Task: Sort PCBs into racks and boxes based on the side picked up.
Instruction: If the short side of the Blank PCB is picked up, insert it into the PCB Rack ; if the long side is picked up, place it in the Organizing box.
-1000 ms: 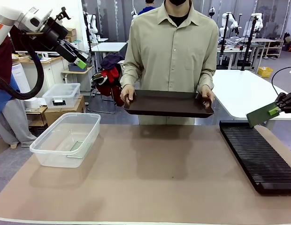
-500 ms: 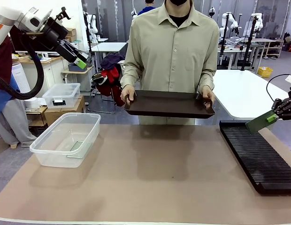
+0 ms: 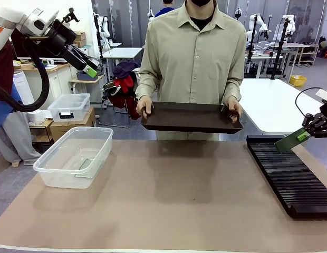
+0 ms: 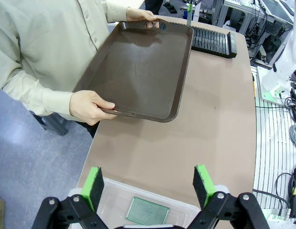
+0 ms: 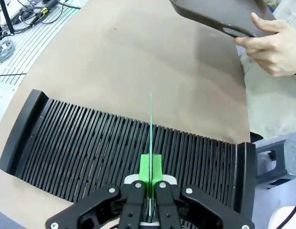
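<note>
Right gripper (image 3: 305,135) clenched on a green PCB (image 5: 151,125), held edge-on above the black rack (image 3: 290,174). Left gripper (image 4: 148,188) released above the clear box (image 3: 74,155), which holds another PCB (image 4: 148,211). No legible writing.

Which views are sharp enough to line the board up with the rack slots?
Right wrist view: sharp, even light, board seen edge-on as a thin line over the rack. Front view: clear, soft shadows, but slots foreshortened. Left wrist view: wide-angle curving, rack far and small.

Rack (image 3: 290,176) runs off the right edge — person's head cropped above.
</note>
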Robot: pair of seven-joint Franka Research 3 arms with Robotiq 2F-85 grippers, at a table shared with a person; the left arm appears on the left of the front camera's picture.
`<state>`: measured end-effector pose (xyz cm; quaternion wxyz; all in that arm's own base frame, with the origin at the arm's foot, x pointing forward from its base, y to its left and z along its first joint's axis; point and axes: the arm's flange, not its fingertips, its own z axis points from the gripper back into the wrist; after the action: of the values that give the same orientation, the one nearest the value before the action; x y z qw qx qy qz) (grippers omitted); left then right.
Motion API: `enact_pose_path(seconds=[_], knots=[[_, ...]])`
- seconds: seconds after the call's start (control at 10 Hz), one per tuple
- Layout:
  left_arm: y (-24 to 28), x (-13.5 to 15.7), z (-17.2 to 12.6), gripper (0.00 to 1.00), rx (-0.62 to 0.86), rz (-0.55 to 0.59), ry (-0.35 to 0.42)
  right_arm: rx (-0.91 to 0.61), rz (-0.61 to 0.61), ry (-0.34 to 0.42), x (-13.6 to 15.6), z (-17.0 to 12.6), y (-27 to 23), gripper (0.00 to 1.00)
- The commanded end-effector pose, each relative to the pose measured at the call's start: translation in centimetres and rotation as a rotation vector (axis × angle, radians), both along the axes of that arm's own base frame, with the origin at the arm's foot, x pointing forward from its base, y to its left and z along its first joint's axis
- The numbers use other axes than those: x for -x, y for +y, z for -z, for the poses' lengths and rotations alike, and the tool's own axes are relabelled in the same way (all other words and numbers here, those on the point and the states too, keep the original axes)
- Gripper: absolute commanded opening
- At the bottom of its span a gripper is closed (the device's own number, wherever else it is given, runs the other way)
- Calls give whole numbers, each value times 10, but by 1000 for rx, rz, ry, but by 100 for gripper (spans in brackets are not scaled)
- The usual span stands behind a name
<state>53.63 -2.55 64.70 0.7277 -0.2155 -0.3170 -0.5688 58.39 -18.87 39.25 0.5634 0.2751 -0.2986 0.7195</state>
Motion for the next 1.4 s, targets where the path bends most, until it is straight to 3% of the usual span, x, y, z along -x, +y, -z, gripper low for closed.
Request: enact_pose_path(seconds=[0.0, 0.3, 0.6, 0.9, 1.3], knots=[[0, 1, 1, 100, -2, -2, 0, -10, 8, -48, 5, 11, 1, 2], [0, 1, 1, 100, -2, -2, 0, -34, 22, -83, 10, 17, 4, 2], [0, 1, 1, 100, -2, -2, 0, -57, 56, -165, 19, 24, 14, 2], [0, 1, 1, 100, -2, -2, 0, -59, 61, -183, 24, 33, 18, 2], [0, 1, 1, 100, -2, -2, 0, -87, 72, -98, 18, 47, 15, 2]])
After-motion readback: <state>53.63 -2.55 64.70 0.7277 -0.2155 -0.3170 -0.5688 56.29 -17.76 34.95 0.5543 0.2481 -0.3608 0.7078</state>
